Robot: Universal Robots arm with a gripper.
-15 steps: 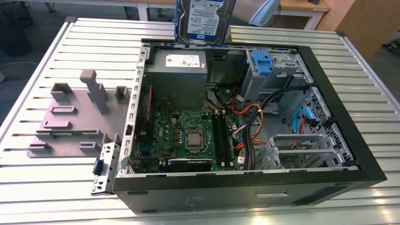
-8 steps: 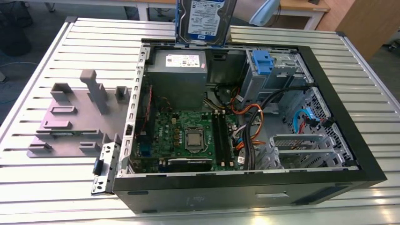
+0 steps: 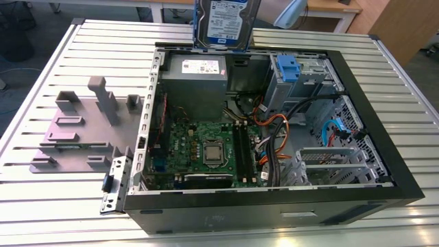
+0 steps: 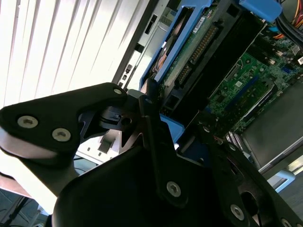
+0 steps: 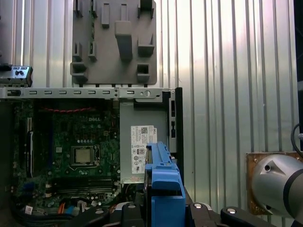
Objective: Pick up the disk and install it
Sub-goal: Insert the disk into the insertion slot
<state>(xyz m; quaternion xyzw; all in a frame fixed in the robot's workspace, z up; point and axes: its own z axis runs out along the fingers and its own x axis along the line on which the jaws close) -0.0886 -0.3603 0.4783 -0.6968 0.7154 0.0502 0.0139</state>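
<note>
Exterior view: flat, blue-edged metal disk (image 3: 226, 20) upright.

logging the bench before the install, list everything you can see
table: one, silvery, slatted, under everything
computer case: one, black, open, on the table
power-supply box: one, grey, inside the computer case
motherboard: one, green, inside the computer case
cables: several, orange and black, inside the computer case
stand: one, grey, on the table, exterior view's left of the computer case
disk: one, silver-grey, white-and-blue label, blue rails, held in the air above the power-supply end
pincer: one, black, shut on the disk
</note>
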